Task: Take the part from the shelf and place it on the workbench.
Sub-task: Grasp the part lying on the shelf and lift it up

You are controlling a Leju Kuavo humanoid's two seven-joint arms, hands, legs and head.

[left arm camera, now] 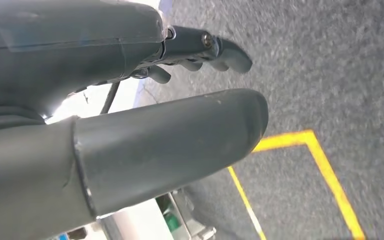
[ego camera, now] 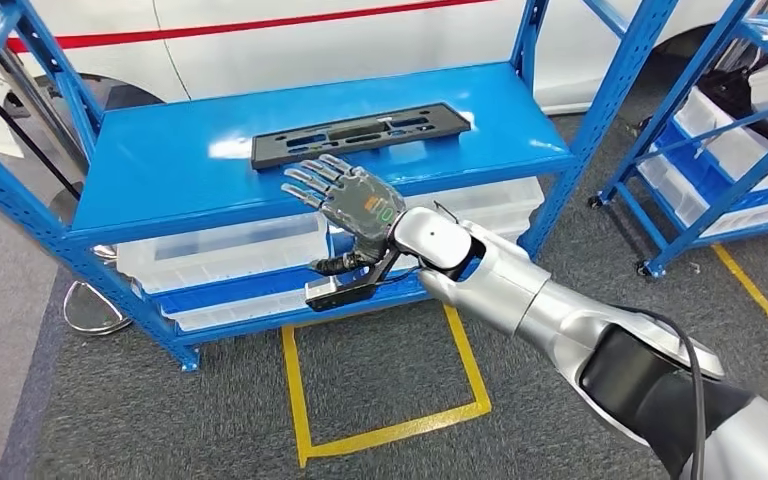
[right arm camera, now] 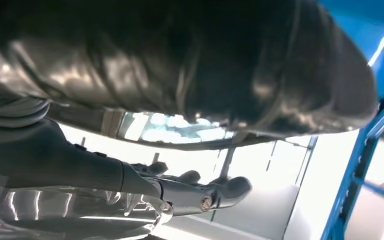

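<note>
A long flat black part [ego camera: 362,133] with slots lies on the top board of the blue shelf [ego camera: 160,170], around the middle of its depth. My right hand [ego camera: 348,205] hovers over the shelf's front edge, just short of the part, fingers spread and stretched toward it, holding nothing. The right wrist view shows that hand [right arm camera: 190,192] from close behind, with its fingers [right arm camera: 230,189] apart against the bright white background. My left hand [left arm camera: 130,125] hangs over the grey floor, thumb and fingers [left arm camera: 215,50] apart with nothing between them.
Clear plastic bins [ego camera: 220,250] sit on the lower shelf level. A second blue rack [ego camera: 720,150] with bins stands at the right. Yellow tape [ego camera: 390,430] marks a square on the grey carpet in front of the shelf. A white vehicle body [ego camera: 290,30] stands behind.
</note>
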